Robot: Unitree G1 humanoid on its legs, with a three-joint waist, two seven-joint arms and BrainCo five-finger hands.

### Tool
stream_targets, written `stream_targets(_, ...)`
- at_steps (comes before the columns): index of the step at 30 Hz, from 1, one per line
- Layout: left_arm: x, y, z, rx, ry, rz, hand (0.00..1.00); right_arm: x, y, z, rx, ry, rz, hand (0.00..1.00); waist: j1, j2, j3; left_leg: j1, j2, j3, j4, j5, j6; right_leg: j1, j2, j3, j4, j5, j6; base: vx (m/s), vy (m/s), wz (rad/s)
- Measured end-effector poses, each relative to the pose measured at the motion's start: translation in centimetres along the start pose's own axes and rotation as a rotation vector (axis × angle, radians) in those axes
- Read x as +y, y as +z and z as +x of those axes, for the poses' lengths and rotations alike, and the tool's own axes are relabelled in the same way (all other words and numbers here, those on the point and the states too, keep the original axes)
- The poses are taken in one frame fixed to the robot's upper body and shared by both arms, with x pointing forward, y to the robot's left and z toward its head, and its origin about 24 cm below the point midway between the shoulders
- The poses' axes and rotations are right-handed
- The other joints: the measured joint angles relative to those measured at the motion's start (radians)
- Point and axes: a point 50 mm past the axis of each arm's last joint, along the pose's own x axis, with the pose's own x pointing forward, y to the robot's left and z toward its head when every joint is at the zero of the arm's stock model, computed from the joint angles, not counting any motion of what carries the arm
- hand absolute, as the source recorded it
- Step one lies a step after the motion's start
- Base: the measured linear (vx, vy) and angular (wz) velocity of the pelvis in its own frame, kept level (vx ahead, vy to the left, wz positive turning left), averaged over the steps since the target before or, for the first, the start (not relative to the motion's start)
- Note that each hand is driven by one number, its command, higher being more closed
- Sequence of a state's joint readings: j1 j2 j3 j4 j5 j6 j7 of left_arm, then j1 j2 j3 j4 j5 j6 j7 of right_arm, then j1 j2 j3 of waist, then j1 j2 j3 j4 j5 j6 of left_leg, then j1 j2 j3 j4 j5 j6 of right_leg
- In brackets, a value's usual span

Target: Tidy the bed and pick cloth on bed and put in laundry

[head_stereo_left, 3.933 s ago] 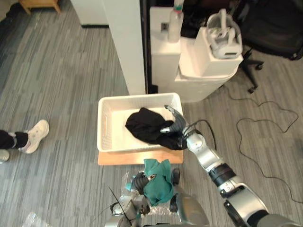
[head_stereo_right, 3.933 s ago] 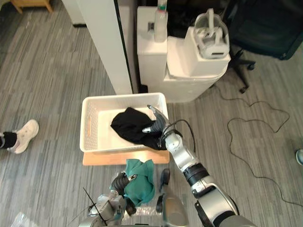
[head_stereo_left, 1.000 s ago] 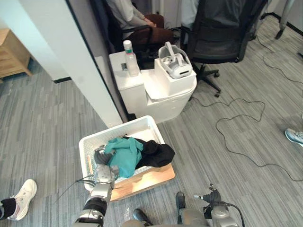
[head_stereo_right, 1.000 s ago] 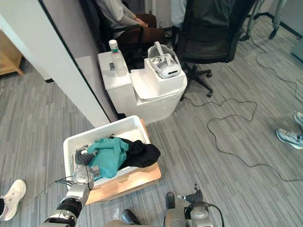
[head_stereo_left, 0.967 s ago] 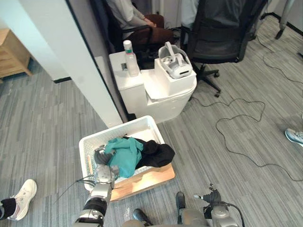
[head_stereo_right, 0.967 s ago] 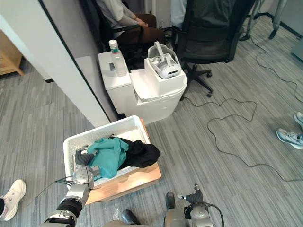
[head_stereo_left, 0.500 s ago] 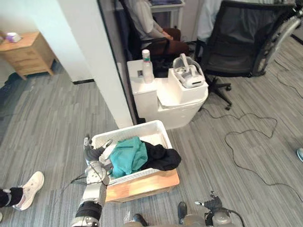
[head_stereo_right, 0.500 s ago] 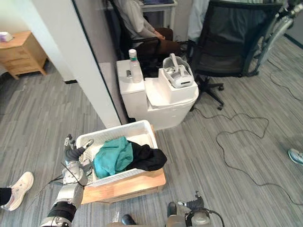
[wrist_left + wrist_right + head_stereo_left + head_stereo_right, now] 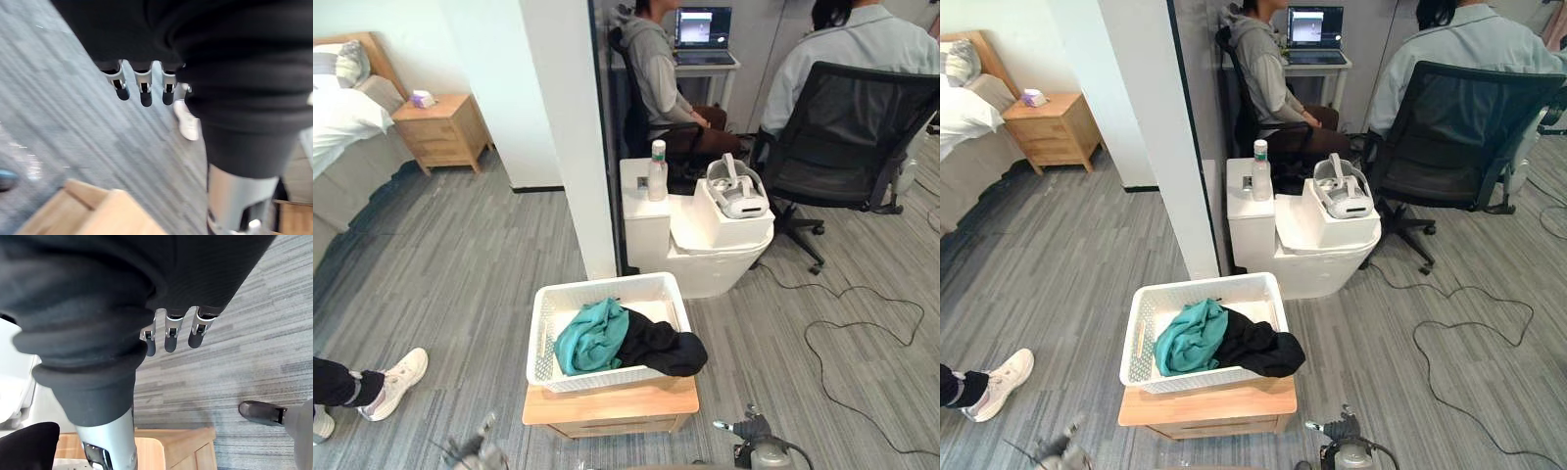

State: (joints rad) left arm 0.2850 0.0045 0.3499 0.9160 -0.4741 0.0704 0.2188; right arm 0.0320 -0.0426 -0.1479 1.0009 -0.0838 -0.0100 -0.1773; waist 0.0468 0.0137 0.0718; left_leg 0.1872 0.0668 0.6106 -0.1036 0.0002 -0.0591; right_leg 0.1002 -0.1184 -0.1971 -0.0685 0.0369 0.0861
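We found the teal cloth (image 9: pixel 592 336) and the black cloth (image 9: pixel 666 350) lying together inside the white laundry basket (image 9: pixel 607 284), which sat on a low wooden counter (image 9: pixel 612 402), well apart from the bed (image 9: pixel 340 122). The left hand (image 9: pixel 145 90) and right hand (image 9: pixel 171 335) hung released, grasping nothing. We judged the cloths delivered, which would explain the empty hands.

The basket (image 9: pixel 607 286) is white with a pattern of little holes. One cloth (image 9: pixel 592 338) is blue-green and the other cloth (image 9: pixel 668 351) is black. The wooden stand (image 9: pixel 612 403) is light brown. The floor (image 9: pixel 470 255) is grey with thin stripes.
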Motion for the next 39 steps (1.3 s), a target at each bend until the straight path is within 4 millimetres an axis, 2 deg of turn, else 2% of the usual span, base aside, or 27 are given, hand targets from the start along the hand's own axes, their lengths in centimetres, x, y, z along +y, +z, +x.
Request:
stream_targets(1, -0.1, -0.9, -0.1, 0.027, -0.015, -0.004, 0.0, 0.1, -0.2, 0.0, 0.007, 0.008, 0.012, 0.0, 0.002, -0.002, -0.002, 0.0, -0.001, 0.001, 0.0, -0.002, 0.001, 0.0, -0.001, 0.002, 0.001, 0.0, 0.001, 0.0, 0.0, 0.0)
stream_targets(5, -0.5, -0.8, 0.0, 0.013, -0.068, 0.08, 0.0, 0.4, -0.8, -0.2, 0.036, 0.022, 0.086, 0.0, 0.019, -0.001, -0.009, 0.002, -0.004, 0.018, 0.0, -0.008, 0.001, -0.003, -0.003, 0.012, 0.012, -0.005, 0.004, 0.0, 0.018, -0.08)
stream_targets(9, -1.6, -0.4, -0.1, -0.001, -0.108, 0.1, 0.0, 0.1, -1.2, -0.3, 0.048, 0.01, 0.11, 0.0, 0.019, 0.008, -0.025, 0.003, -0.011, 0.021, 0.0, -0.017, 0.004, -0.006, -0.007, 0.017, 0.014, -0.006, 0.004, 0.03, 0.02, -0.06)
stream_targets(17, -2.3, 0.5, 0.0, -0.062, -0.164, 0.336, 0.0, 0.1, -1.2, -0.3, 0.054, -0.003, 0.147, 0.0, 0.021, 0.013, -0.033, 0.004, -0.013, 0.028, 0.0, -0.018, 0.005, -0.016, -0.006, 0.031, 0.019, -0.003, 0.009, 0.05, -0.001, -0.05)
stream_targets(18, -3.8, 1.0, -0.1, -0.091, -0.201, 0.454, 0.0, 0.2, -2.0, -0.5, 0.086, -0.003, 0.155, 0.0, 0.019, 0.02, -0.046, 0.02, -0.014, 0.039, 0.0, -0.024, 0.002, -0.017, -0.006, 0.037, 0.031, -0.01, 0.009, 0.0, 0.0, 0.0)
stream_targets(25, -3.9, 1.0, -0.1, -0.089, -0.209, 0.452, 0.0, 0.6, -2.1, -0.6, 0.09, 0.011, 0.189, 0.0, 0.02, 0.017, -0.046, 0.012, -0.016, 0.004, 0.0, -0.024, 0.003, -0.007, -0.016, 0.008, 0.041, -0.028, 0.008, 0.0, -0.001, 0.12)
stream_targets(32, -4.5, 0.9, -0.1, -0.053, -0.288, 0.384, 0.0, 1.2, -2.5, -0.9, 0.052, 0.136, 0.237, 0.0, 0.024, 0.001, -0.064, -0.02, -0.038, -0.115, 0.007, -0.013, 0.017, 0.022, -0.023, -0.085, 0.024, -0.036, 0.016, 0.03, -0.006, 0.46)
stream_targets(35, -4.7, 1.7, 0.1, -0.05, -0.323, 0.391, 0.0, 1.7, -3.0, -1.1, 0.06, 0.217, 0.223, 0.0, 0.022, -0.03, -0.079, -0.055, -0.05, -0.213, 0.009, 0.009, 0.036, 0.043, -0.026, -0.141, -0.005, -0.036, 0.015, 0.0, -0.016, 0.75)
stream_targets(39, -5.1, 2.2, 0.1, -0.071, -0.336, 0.368, 0.0, 3.1, -2.3, -1.0, 0.057, 0.334, 0.131, 0.0, 0.024, -0.055, -0.075, -0.088, -0.05, -0.266, 0.009, 0.033, 0.041, 0.036, -0.024, -0.161, 0.003, -0.042, 0.005, -0.06, -0.029, 0.42)
